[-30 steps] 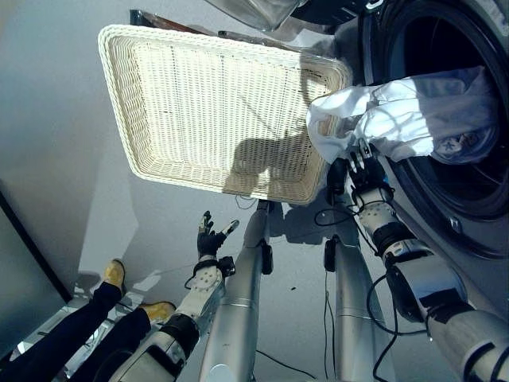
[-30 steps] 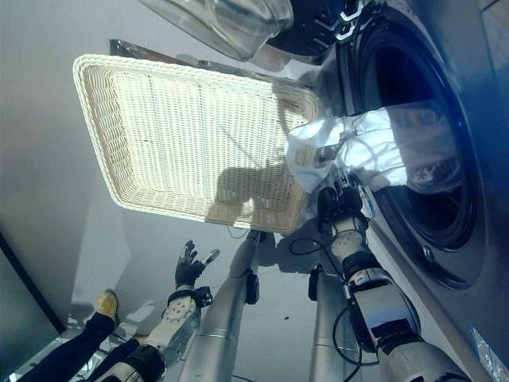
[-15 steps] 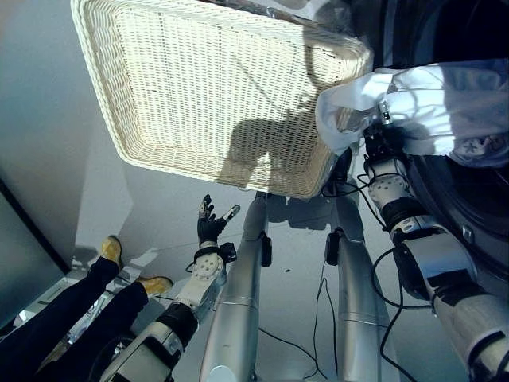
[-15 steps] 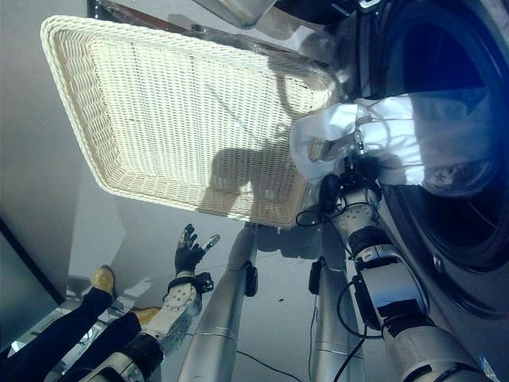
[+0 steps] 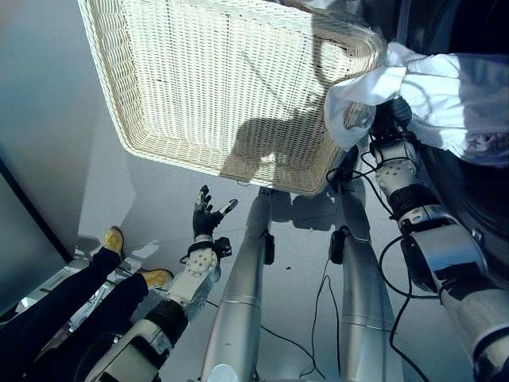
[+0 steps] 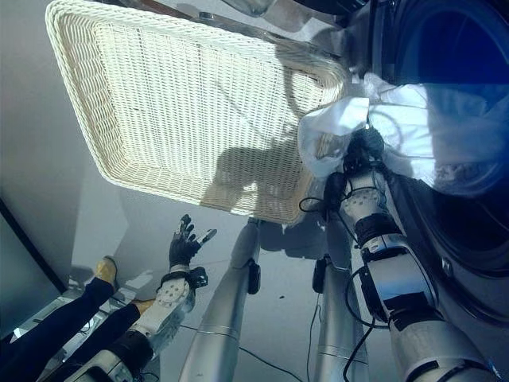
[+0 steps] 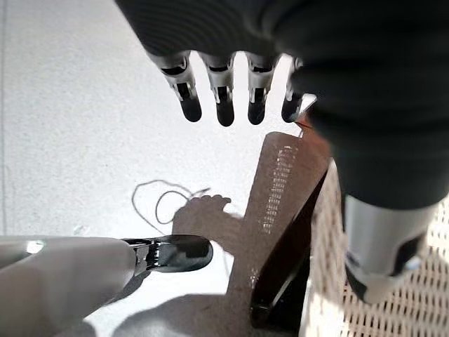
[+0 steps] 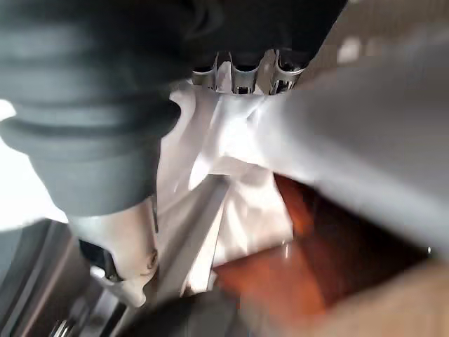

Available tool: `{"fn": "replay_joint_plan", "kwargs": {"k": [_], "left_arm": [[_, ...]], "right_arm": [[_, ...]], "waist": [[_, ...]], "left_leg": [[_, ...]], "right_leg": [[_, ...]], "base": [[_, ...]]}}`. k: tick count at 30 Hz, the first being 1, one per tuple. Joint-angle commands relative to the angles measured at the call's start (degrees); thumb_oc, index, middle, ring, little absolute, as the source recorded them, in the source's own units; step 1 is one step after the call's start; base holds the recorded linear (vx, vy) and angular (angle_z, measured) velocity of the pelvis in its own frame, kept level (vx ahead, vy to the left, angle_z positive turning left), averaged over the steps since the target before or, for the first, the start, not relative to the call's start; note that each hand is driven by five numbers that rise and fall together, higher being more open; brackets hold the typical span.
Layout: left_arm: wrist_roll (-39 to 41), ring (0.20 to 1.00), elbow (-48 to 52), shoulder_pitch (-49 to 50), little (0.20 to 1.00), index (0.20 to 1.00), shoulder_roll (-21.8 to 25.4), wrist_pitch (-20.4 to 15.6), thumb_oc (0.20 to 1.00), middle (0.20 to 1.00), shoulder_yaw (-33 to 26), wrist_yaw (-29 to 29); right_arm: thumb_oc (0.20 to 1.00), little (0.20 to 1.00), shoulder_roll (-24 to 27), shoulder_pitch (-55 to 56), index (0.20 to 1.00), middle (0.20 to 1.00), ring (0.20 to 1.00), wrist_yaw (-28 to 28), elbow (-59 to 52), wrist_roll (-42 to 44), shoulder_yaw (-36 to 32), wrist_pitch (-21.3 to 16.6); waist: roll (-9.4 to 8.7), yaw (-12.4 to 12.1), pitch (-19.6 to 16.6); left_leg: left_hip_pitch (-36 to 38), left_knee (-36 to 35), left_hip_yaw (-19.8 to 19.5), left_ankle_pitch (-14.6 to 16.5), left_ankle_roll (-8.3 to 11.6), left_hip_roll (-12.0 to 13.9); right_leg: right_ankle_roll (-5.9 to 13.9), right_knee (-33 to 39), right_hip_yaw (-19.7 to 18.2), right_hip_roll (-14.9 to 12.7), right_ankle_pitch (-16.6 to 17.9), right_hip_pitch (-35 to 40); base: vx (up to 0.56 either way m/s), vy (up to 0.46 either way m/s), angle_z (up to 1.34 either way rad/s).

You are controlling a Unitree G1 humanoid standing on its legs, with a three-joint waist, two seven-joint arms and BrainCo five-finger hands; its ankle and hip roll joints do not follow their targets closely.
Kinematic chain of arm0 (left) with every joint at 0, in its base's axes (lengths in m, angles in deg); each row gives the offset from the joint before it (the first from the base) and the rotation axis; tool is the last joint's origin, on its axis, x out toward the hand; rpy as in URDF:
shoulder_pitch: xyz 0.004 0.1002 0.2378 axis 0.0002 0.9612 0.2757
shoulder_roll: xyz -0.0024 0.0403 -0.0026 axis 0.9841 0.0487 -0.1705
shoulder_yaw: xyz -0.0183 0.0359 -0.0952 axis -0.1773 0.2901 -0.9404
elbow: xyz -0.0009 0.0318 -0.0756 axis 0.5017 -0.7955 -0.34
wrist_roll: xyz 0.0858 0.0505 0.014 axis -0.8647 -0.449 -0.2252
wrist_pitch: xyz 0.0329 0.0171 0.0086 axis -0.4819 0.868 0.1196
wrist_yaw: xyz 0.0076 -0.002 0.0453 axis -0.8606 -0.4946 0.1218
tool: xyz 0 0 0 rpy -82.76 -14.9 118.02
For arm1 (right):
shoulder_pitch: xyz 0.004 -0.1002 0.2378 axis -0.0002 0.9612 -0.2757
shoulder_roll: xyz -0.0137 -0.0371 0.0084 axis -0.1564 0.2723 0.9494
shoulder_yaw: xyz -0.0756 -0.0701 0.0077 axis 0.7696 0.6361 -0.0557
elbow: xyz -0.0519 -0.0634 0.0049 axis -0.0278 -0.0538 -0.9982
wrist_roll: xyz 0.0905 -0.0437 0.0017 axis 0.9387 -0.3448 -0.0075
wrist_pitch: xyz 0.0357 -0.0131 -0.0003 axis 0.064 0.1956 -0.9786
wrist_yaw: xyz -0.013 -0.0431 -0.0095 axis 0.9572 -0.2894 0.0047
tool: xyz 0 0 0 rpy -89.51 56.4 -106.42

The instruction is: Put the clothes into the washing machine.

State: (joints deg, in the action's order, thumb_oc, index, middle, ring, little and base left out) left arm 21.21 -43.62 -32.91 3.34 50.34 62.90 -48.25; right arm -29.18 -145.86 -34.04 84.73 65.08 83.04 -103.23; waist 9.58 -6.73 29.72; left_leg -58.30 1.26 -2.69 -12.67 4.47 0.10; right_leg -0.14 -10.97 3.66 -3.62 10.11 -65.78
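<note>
Floor (image 5: 56,95): grey, wicker basket (image 5: 207,87) on it.
Right hand (image 5: 391,119): fingers curled on white cloth (image 5: 429,87) at washer (image 6: 469,223) mouth.
Left hand (image 5: 207,219): fingers spread, holding nothing.

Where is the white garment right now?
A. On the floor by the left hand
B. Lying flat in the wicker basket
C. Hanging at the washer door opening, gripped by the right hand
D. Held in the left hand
C: the white garment drapes from the washing machine opening, with the right hand closed into it.
</note>
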Motion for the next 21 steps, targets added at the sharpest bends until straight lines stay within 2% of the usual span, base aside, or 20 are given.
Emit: {"fn": "replay_joint_plan", "kwargs": {"k": [1,2,3,5,12,17,19,21], "left_arm": [[0.74,1.0,3.56,3.81,1.0,1.0,1.24,-0.53,1.0,1.0,-0.41,-0.14],[0.74,1.0,3.56,3.81,1.0,1.0,1.24,-0.53,1.0,1.0,-0.41,-0.14],[0.85,1.0,3.91,4.28,1.0,1.0,1.69,-0.46,1.0,1.0,-0.74,-0.62],[1.08,1.0,4.7,5.32,1.0,1.0,2.75,-0.37,1.0,1.0,-1.6,-1.81],[1.52,1.0,6.39,7.75,1.0,1.0,3.79,-0.13,1.0,1.0,-2.48,-2.48],[0.9,1.0,6.54,9.05,1.0,1.0,3.52,-0.12,1.0,1.0,-3.1,-1.72],[0.45,1.0,6.15,10.39,1.0,1.0,3.4,-0.64,1.0,1.0,-3.68,-1.46],[0.07,1.0,5.34,10.7,1.0,1.0,3.21,-1.38,1.0,1.0,-4.51,-1.66]], "right_arm": [[0.702,0.702,3.73,-0.62,0.702,0.702,0.702,7.79,-6.97,2.86,4.26,-1.25],[0.702,0.702,3.73,-0.62,0.702,0.702,0.702,7.79,-6.97,2.86,4.26,-1.25],[0.225,0.225,4.18,-0.54,0.225,0.225,0.225,10.09,-8.23,3.89,4.35,-1.42],[0.2,0.2,5.2,0.02,0.2,0.2,0.2,13.78,-11.47,5.93,4.21,-1.87],[0.2,0.2,6.26,4.88,0.2,0.2,0.2,14.13,-18.57,11.0,1.97,-4.44],[0.2,0.2,5.17,11.93,0.2,0.2,0.2,11.67,-24.71,15.49,-1.82,-7.96],[0.2,0.2,4.68,17.06,0.2,0.2,0.2,8.24,-28.43,18.23,-4.11,-9.97],[0.2,0.2,4.54,19.78,0.2,0.2,0.2,7.14,-29.73,20.46,-5.84,-11.43]], "waist": [[5.74,0.28,0.08],[5.74,0.28,0.08],[5.7,0.31,0.08],[5.64,0.48,0.08],[5.13,1.67,0.08],[4.01,3.18,0.08],[3.01,4.17,0.08],[2.33,4.85,0.08]], "left_leg": [[-0.07,-0.81,-0.68,-3.91,-0.9,-2.77],[-0.07,-0.81,-0.68,-3.91,-0.9,-2.77],[0.22,-0.79,-0.66,-3.85,-0.9,-2.73],[0.15,-0.36,-0.63,-4.13,-0.96,-2.77],[2.16,1.27,0.31,-2.81,-1.19,-2.65],[3.54,3.43,1.05,-1.71,-1.64,-2.86],[5.14,3.49,1.38,-1.22,-1.85,-2.75],[5.33,3.08,1.61,-1.75,-2.04,-2.54]], "right_leg": [[3.58,-0.22,-0.01,2.89,-0.01,3.49],[3.58,-0.22,-0.01,2.89,-0.01,3.49],[3.56,-0.29,-0.01,2.94,-0.07,3.65],[3.53,-0.23,0.06,2.98,0.36,3.67],[3.35,-1.31,-0.12,2.91,-0.55,5.26],[3.04,-2.37,-0.49,2.95,-1.05,6.84],[2.99,-2.68,-0.92,3.11,-1.66,8.56],[2.91,-2.0,-1.2,3.39,-0.68,8.93]], "base": [[0.0,0.0,0.0],[0.0,0.0,0.0],[0.0,0.0,0.0],[-0.04,-0.001,0.03],[0.0,0.0,0.0],[-0.01,0.007,0.0],[-0.02,0.011,0.01],[-0.02,0.008,-0.01]]}}
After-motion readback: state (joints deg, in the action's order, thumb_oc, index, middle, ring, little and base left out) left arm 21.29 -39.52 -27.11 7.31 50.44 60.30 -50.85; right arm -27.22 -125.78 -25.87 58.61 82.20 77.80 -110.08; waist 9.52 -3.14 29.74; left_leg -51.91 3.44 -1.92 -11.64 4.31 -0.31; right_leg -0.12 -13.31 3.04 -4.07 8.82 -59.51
